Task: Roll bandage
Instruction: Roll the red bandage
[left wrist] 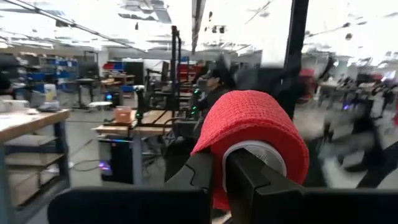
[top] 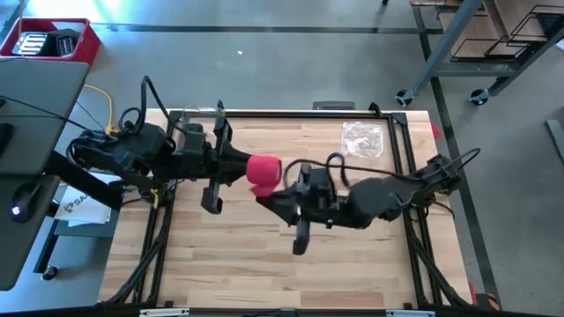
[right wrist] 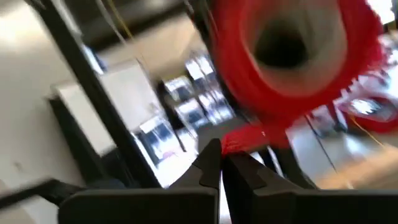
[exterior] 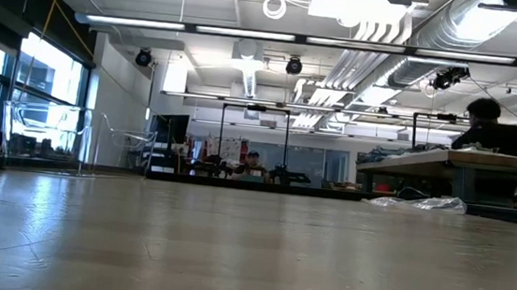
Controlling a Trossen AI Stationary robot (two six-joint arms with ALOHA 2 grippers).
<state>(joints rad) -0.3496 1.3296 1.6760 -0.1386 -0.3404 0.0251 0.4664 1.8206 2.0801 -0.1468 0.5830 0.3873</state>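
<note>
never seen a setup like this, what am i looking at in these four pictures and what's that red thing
These are two dark robot arms working over a wooden table. One picture looks straight down from above, one sits at table-top level looking into the workshop behind, and the other two come from small cameras on each arm's wrist.

The red thing is a bandage, a roll of stretchy fabric wound on a pale core, held up in the air between the arms. The left hand is shut on the roll's rim. The right hand is shut on the loose red end that hangs from the roll.

On the table itself lies a crinkled clear plastic bag, towards the far right corner. People sit at benches in the room behind.
</note>
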